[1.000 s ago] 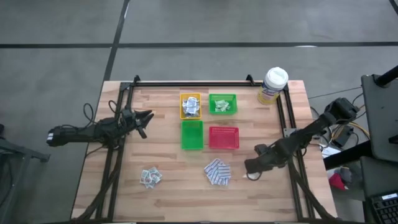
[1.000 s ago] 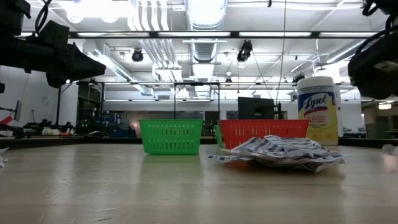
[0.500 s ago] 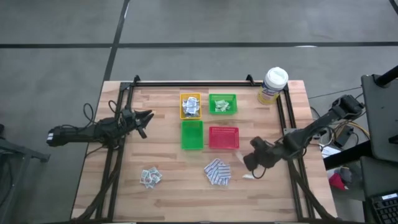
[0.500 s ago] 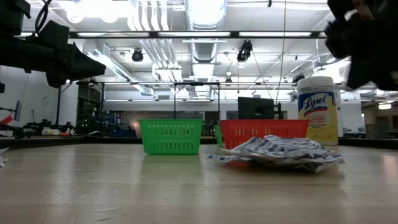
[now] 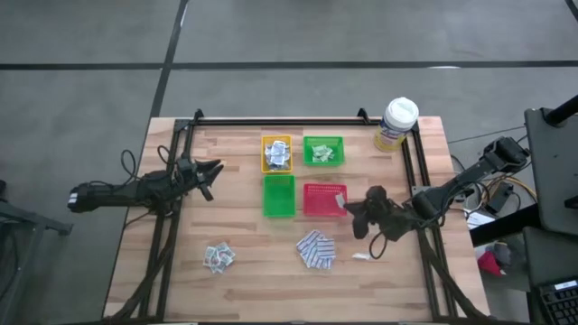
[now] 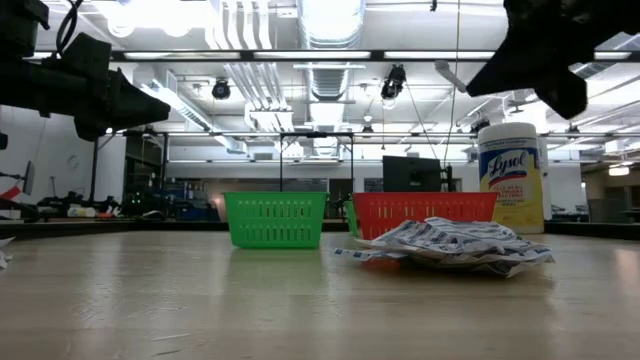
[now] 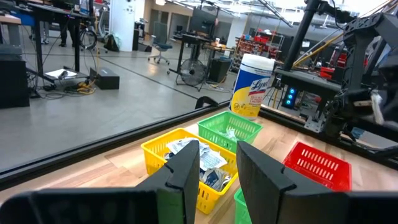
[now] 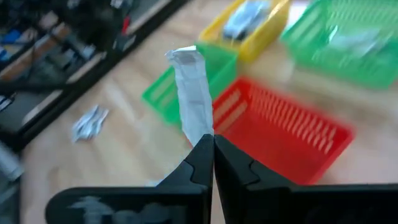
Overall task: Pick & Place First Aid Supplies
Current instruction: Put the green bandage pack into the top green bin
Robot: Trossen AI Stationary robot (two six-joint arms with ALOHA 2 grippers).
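Right wrist view: a pale strip packet (image 8: 191, 93) stands pinched between the pressed-together fingers of the right gripper (image 8: 213, 144), over the red tray's (image 8: 292, 140) near edge. In the high view that gripper (image 5: 350, 208) sits at centre right, just beside the red tray's (image 5: 316, 209) right rim. Bare wood lies below, around the blue-and-white pile (image 5: 315, 249) and one loose packet (image 5: 361, 256). The left gripper (image 5: 212, 169) waits at left, jaws partly spread, holding nothing.
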